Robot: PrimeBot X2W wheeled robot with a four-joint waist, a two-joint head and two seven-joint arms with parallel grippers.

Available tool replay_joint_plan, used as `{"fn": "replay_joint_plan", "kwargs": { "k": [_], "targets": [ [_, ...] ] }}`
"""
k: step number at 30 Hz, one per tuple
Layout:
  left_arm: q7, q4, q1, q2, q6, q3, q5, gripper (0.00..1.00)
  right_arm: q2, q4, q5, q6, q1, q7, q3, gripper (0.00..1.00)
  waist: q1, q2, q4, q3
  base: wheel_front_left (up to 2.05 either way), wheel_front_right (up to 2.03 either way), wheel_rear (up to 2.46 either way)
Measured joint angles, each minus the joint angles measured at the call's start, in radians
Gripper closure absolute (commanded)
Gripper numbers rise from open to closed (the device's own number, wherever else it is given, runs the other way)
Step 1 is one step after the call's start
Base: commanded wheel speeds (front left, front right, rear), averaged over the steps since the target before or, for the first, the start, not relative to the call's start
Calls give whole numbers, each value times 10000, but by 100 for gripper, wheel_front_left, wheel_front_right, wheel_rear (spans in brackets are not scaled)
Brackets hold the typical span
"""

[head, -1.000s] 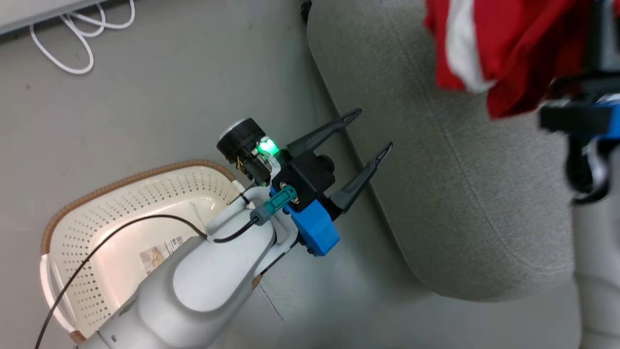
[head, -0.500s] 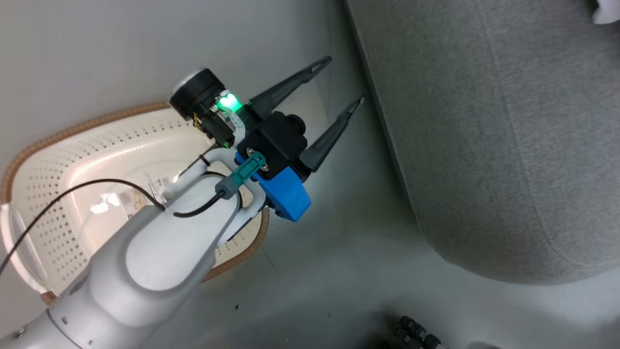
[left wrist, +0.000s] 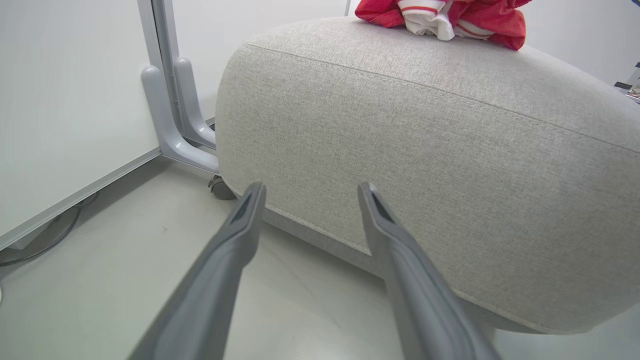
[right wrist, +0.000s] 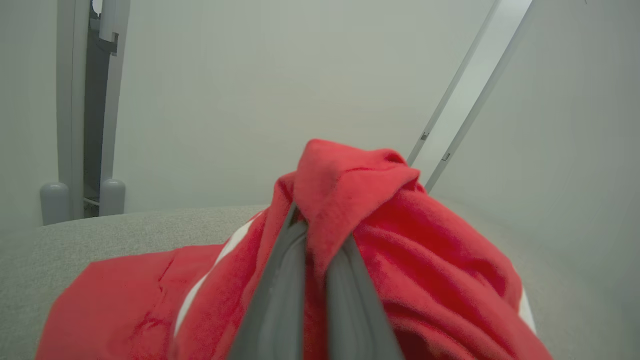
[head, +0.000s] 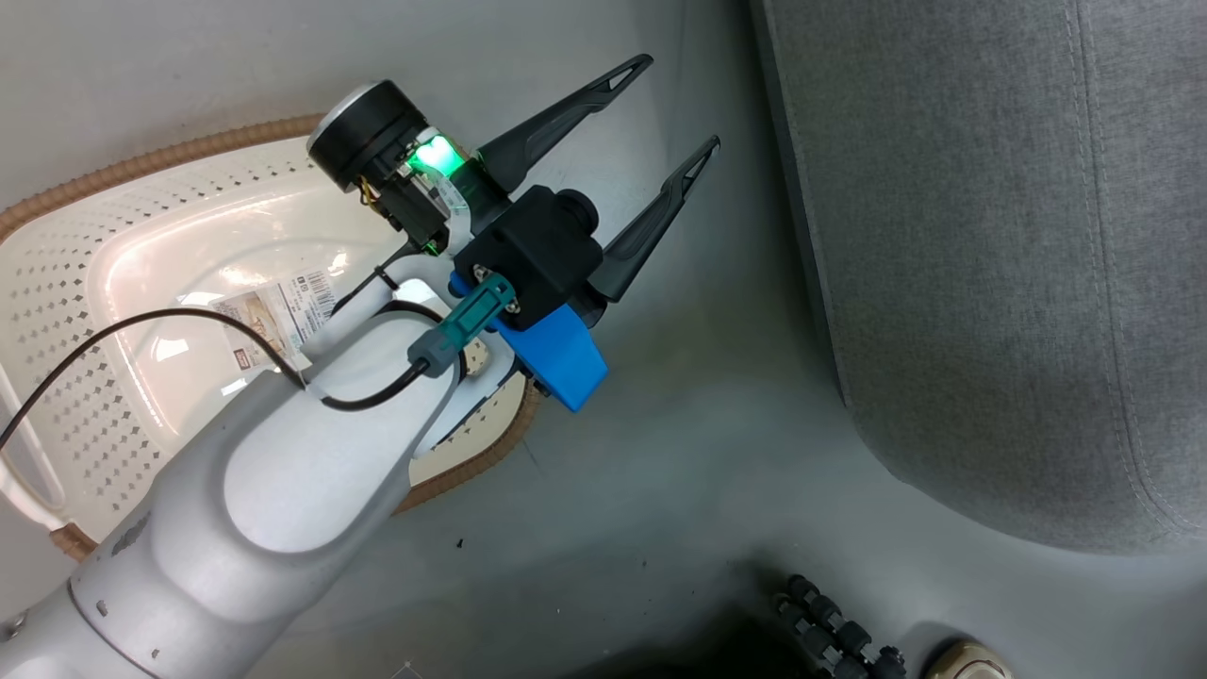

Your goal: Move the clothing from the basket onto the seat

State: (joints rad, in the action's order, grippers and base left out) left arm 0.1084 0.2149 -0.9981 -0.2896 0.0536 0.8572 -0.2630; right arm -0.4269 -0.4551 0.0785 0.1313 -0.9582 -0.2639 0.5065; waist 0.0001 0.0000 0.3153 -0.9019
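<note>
My left gripper hangs open with nothing between its fingers, over the floor between the basket and the seat. The cream perforated basket shows a bare floor with a barcode sticker, and my left forearm covers part of it. In the left wrist view the left gripper points at the grey seat, where red clothing with white trim lies on top. My right gripper is shut on a bunched fold of red clothing just above the seat.
A white panel on a grey metal leg stands beside the seat, with a cable on the floor under it. Dark ribbed parts lie at the bottom of the head view. Grey floor separates basket and seat.
The head camera has swung, so the red clothing and the right arm have left its picture and more of the basket shows. The left gripper stays open.
</note>
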Motion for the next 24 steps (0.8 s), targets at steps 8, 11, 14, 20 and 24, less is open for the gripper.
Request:
{"fn": "replay_joint_plan", "kwargs": {
  "k": [8, 11, 14, 20, 24],
  "targets": [
    [142, 38, 0, -10, -82, 23, -21, 0, 581, -374, -190, 0, 464, 0, 136, 100, 0, 0, -148, 62, 0, 0, 0],
    [253, 94, 0, -15, -121, 13, -82, 0, 625, -75, -190, 0, 531, 0, 295, 0, -1, 0, -148, 203, 0, 0, 0],
    [422, 203, 23, 27, -161, 12, -165, 0, 660, 267, -167, 0, 794, 0, 353, 0, -1, 1, -146, 432, 0, 0, 0],
    [920, 583, 335, 278, -263, -21, -441, 0, 782, 1197, -82, 0, 1811, -2, 382, 0, -1, 0, -179, 1189, 0, 0, 0],
    [1174, 853, 665, 420, -366, -94, -639, 0, 857, 1526, -94, 0, 2763, 0, 403, 0, -1, 0, -228, 1862, 0, 0, 0]
  ]
}}
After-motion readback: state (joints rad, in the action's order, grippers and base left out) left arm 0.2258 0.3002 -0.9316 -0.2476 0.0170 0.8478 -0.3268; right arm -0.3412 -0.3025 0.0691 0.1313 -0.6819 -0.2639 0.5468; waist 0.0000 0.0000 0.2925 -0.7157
